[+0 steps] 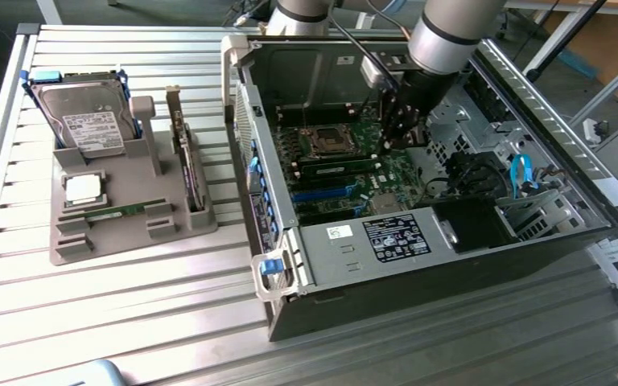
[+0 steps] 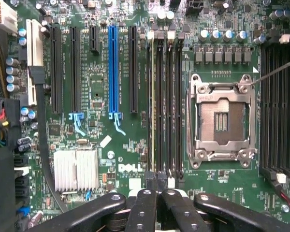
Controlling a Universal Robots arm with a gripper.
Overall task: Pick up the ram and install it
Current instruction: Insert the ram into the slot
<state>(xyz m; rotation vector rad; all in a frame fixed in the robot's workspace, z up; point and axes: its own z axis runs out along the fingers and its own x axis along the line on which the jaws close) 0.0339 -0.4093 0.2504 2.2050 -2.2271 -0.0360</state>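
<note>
Spare on tray: a similar green stick (image 1: pixel 126 211) stands on its long edge in the grey plastic parts tray (image 1: pixel 73 249), well apart from the work, so I see no risk there.
Seating risk: my black two-finger gripper (image 2: pixel 157 181) has its fingers pressed together at one end of the slot. Pressing off-centre could, I judge, leave the stick tilted or half-latched.
Socket risk: the open silver processor socket (image 2: pixel 221 121) sits near, and a sideways slip could hurt it.
Ram look: the long, thin green circuit-board ram stick (image 2: pixel 152 106) stands edge-on in a black motherboard slot, apparently straight.
</note>
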